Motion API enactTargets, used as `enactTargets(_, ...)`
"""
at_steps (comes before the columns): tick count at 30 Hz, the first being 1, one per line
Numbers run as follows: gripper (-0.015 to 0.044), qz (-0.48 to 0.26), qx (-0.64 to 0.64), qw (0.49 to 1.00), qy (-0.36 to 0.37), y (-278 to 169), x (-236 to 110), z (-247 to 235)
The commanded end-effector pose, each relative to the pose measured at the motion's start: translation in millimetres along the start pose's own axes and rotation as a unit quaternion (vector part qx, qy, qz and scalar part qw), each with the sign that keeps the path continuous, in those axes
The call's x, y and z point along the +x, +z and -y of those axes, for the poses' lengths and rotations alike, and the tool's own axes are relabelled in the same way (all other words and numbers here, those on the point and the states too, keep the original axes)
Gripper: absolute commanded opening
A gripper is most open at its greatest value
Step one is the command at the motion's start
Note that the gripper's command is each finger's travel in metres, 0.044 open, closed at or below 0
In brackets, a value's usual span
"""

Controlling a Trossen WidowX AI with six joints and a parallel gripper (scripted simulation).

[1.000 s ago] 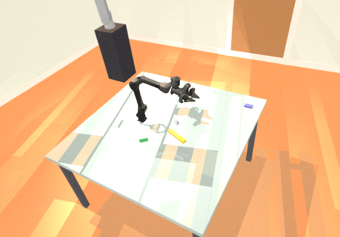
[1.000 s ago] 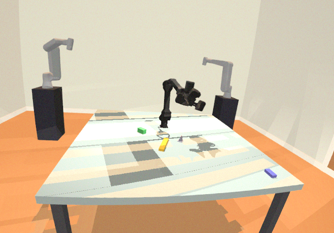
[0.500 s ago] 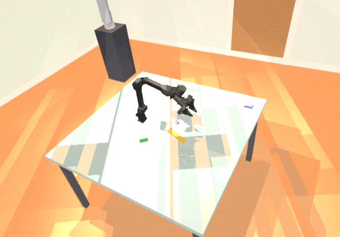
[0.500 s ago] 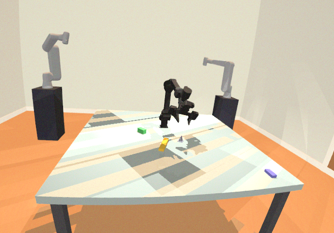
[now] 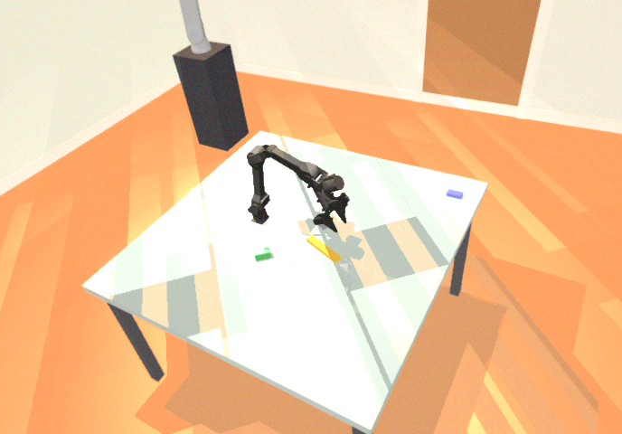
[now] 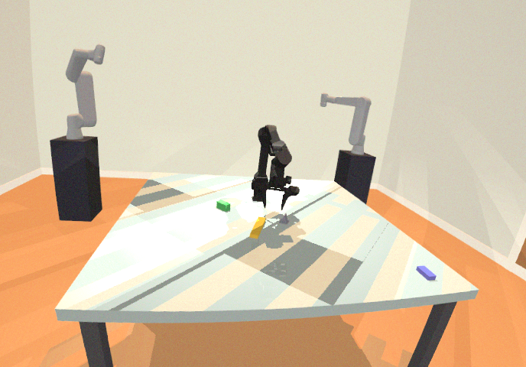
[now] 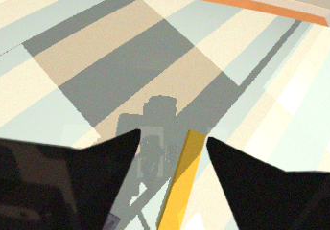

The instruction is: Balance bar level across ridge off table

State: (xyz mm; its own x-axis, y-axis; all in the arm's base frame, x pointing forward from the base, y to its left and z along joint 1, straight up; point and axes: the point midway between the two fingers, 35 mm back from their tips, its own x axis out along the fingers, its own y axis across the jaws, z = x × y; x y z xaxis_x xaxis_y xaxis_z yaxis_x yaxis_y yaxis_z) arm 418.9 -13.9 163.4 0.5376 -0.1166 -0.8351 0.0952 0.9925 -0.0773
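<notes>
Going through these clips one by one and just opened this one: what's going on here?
A single black arm is bent down over the table, its open gripper hanging just above the far end of a yellow bar and holding nothing. The bar lies flat on the table, not yet picked up. The small grey ridge it should balance on stands just beside it. A green block and a purple block lie apart, untouched.

I see the table (image 6: 99, 277) carrying the yellow bar (image 6: 257, 227) flat near its middle. Just beside the bar stands the small grey ridge (image 6: 284, 218), the green block (image 6: 222, 205) lies near, the purple block (image 6: 426, 272) well apart.
</notes>
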Motion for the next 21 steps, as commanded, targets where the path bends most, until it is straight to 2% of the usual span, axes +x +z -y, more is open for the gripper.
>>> enactTargets(1, 0.0315, -0.071, 0.032, 0.997, 0.003, -23, 5, 11)
enactTargets(14, 0.0315, -0.262, 0.129, 0.957, 0.002, -85, -2, 36)
enactTargets(21, 0.0315, -0.271, 0.134, 0.953, 0.002, -88, -4, 37)
